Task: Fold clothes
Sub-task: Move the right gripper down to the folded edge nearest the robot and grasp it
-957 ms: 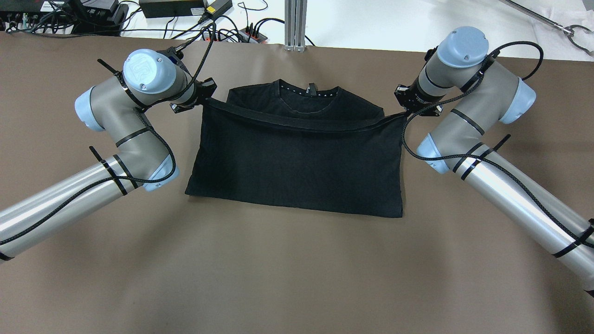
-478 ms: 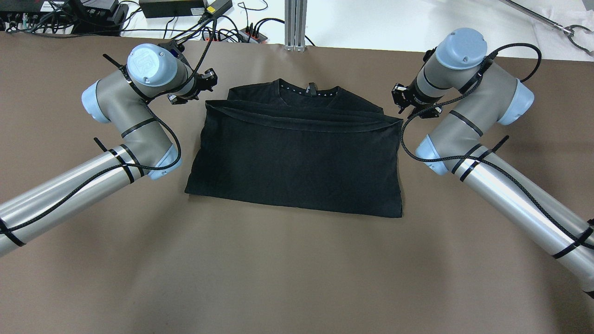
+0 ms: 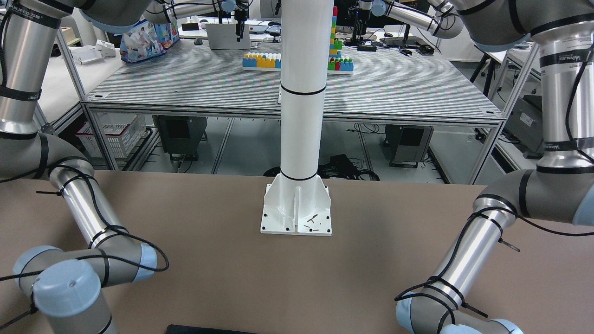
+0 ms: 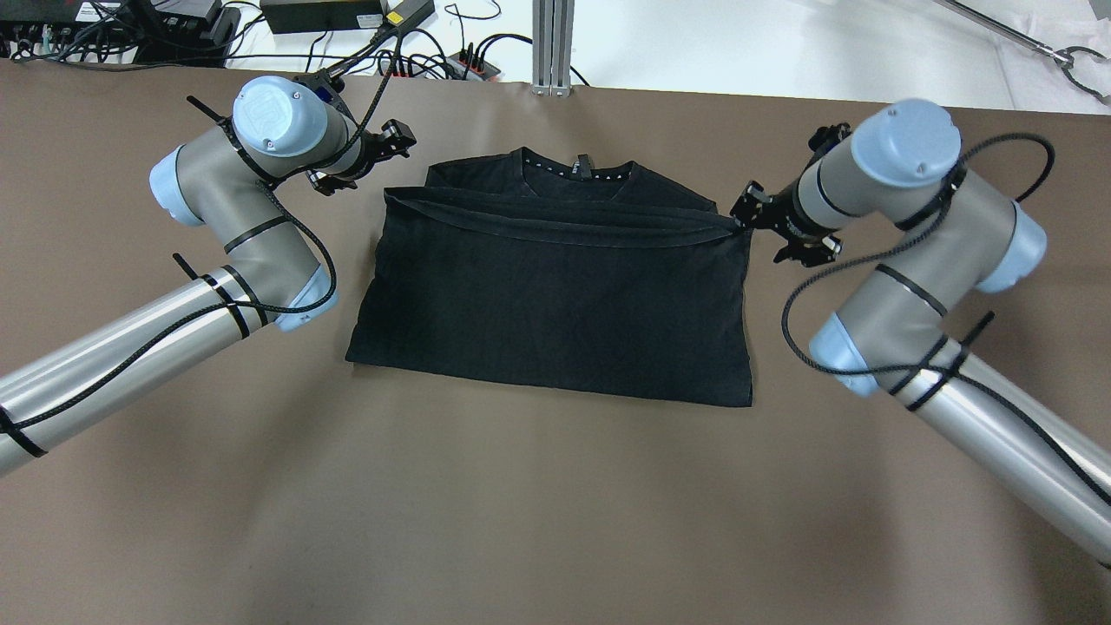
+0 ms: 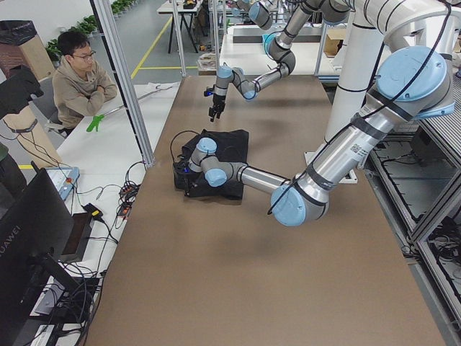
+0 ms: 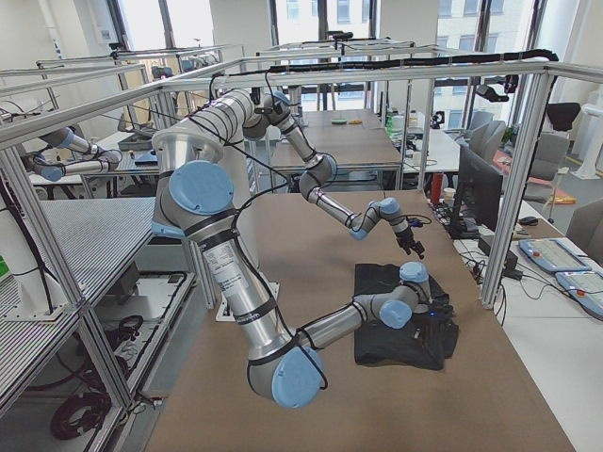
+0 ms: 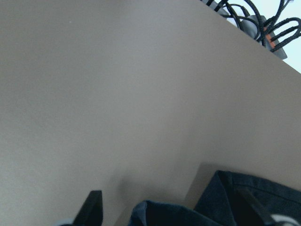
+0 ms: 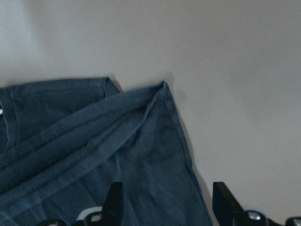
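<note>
Overhead exterior: shows the clothes [image 4: 555, 304], a single black garment, lying flat in the middle of the brown table [image 4: 555, 521]. Folded once, with a hemmed edge running across just short of the collar [image 4: 577, 169] on the far side. Places the left gripper [image 4: 392, 143] just beyond the garment's far left corner, clear of the cloth. Places the right gripper [image 4: 748, 213] right at the far right corner of the fold.

Left wrist-mounted: finds that gripper spread wide and holding nothing, with bare table ahead of its fingers [image 7: 94, 207] and the garment's corner low between them.

Right wrist-mounted: likewise spread wide, pinching nothing. Straddles the garment's side edge, with one of the fingers [image 8: 114, 197] over the cloth and the other over bare table just beside it. The tip over the table does not touch the fabric; cannot tell whether the other one does.

Exterior front-facing: catches only a sliver of the black cloth at the bottom edge, on the near side of the white post [image 3: 301, 116].
</note>
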Robot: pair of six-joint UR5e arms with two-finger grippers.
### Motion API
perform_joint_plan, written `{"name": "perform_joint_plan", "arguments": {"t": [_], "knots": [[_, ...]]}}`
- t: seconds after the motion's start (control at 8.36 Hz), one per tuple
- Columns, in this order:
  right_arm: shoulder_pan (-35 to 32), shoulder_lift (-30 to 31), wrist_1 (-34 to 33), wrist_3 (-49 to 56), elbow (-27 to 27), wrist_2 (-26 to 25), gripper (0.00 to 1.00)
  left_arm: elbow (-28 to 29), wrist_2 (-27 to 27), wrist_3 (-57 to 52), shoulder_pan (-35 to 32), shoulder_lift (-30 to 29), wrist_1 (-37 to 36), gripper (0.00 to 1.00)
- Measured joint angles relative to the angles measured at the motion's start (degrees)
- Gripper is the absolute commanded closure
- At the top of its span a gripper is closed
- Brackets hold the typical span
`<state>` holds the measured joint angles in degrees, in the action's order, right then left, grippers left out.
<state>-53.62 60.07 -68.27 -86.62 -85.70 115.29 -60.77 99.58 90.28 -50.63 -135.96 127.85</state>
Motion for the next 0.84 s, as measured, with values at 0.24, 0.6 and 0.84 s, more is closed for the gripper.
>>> {"name": "perform_joint_plan", "arguments": {"t": [0.24,0.6,0.84], "knots": [[5.0,8.9,0.6,-5.0,-11.8,-1.3,0.31,-0.1,-0.1,0.0,0.0,-0.1,0.0,0.0],[13.4,18.7,7.8,-13.7,-18.3,-7.1,0.43,-0.3,-0.2,0.5,0.4,-0.5,0.0,0.0],[16.5,20.4,12.3,-17.0,-16.5,-10.4,0.44,-0.4,-0.4,0.7,0.6,-0.9,0.0,0.0]]}}
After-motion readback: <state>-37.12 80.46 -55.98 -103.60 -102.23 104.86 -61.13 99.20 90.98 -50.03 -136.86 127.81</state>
